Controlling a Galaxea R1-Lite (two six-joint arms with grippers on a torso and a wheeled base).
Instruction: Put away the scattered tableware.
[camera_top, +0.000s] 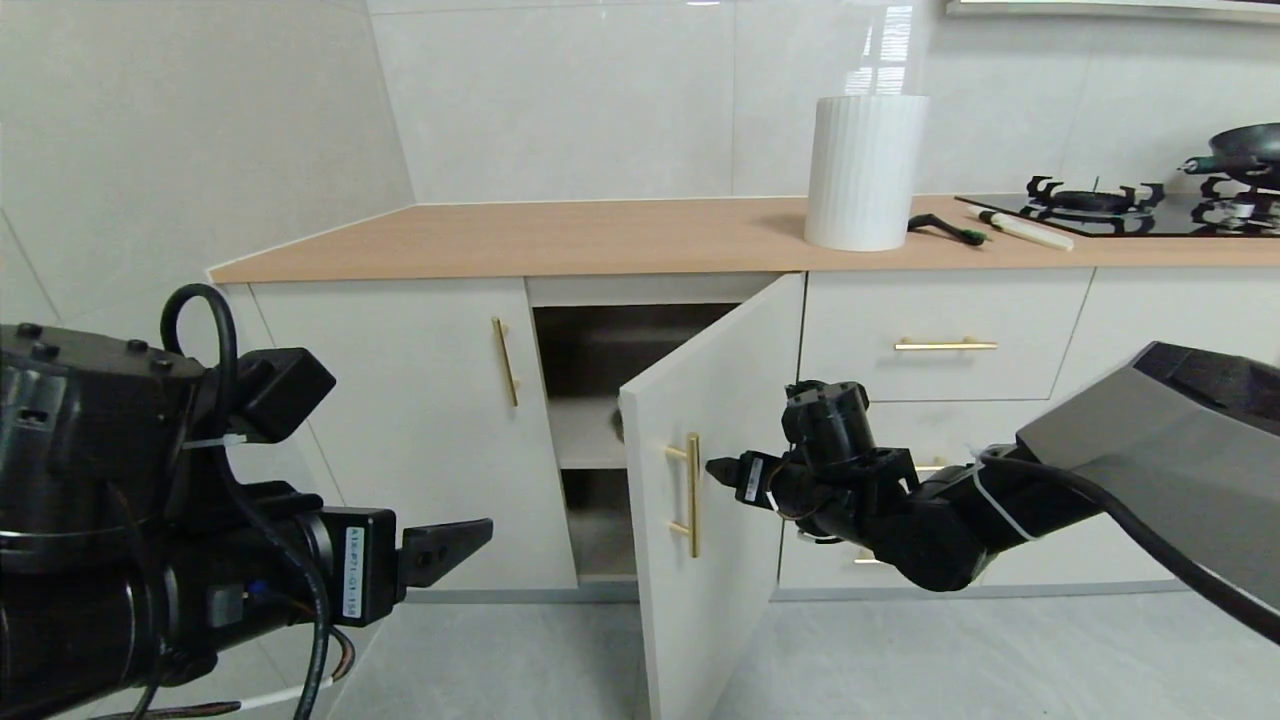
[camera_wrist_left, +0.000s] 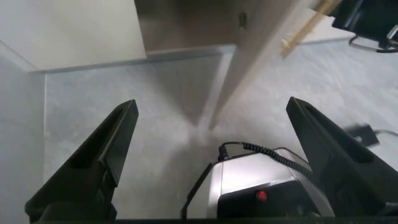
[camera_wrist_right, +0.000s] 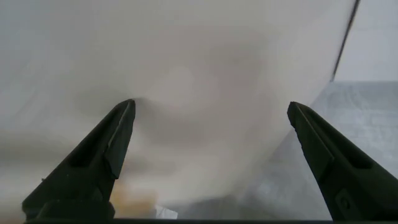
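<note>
The light wooden countertop (camera_top: 560, 240) runs over white cabinets. One cabinet door (camera_top: 700, 400) stands open and shows one shelf inside, and the door beside it is closed. On the countertop stands one tall white ribbed container (camera_top: 865, 170), and farther toward the right there is one black stove (camera_top: 1130, 210) with one dark pan (camera_top: 1245, 145) on it.

The right gripper (camera_top: 725, 470) is just beside the golden handle (camera_top: 692, 495) of the open door. Its jaws are spread wide before the door's face and hold nothing; whether it touches the handle cannot be told. The left gripper (camera_wrist_left: 211, 106) hangs low over the floor at the left, also spread wide and with nothing in it.

The tableware is two pieces. They lie on the countertop between the container and the stove: one utensil with a black handle (camera_top: 945, 228) and a green end, and one long cream-coloured piece (camera_top: 1025, 230) just beside it.
</note>
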